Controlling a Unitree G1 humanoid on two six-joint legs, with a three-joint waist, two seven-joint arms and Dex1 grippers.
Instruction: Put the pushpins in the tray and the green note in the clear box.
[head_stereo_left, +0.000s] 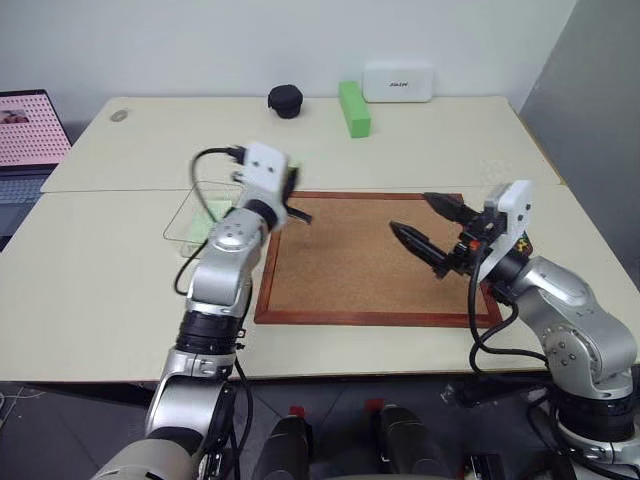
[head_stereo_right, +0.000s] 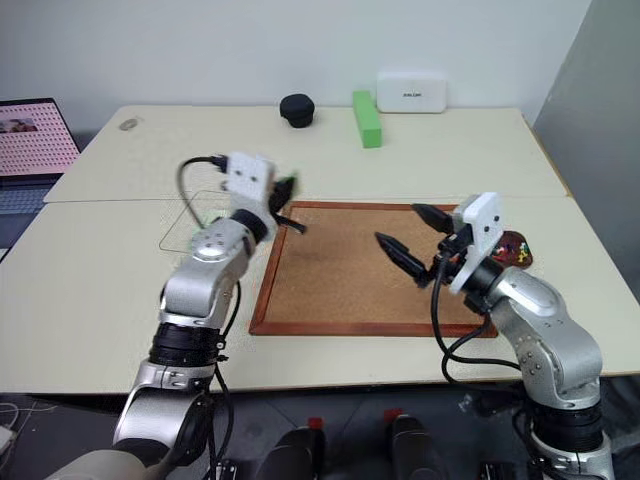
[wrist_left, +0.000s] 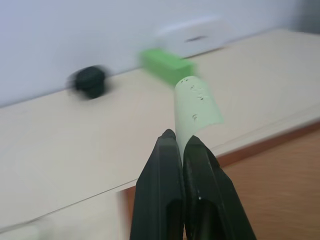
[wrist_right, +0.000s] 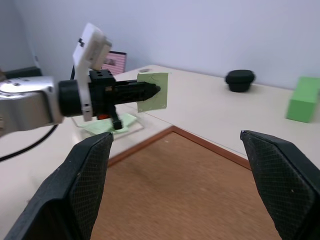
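Note:
My left gripper (wrist_left: 180, 141) is shut on the green note (wrist_left: 197, 105), a pale green slip that it holds upright in the air above the left edge of the corkboard (head_stereo_left: 350, 262). Just to its left stands the clear box (head_stereo_left: 187, 222), and another pale green slip (head_stereo_left: 213, 222) lies inside it. My right gripper (head_stereo_left: 428, 226) hangs open over the right half of the corkboard, with nothing between its fingers. The tray (head_stereo_right: 520, 251) sits at the right of the board, behind my right wrist. Several small coloured pushpins (head_stereo_right: 509, 246) lie in it.
Along the far edge of the table are a bright green block (head_stereo_left: 353, 108), a black round object (head_stereo_left: 285, 100) and a white device (head_stereo_left: 398, 82). A laptop (head_stereo_left: 30, 128) stands at the far left.

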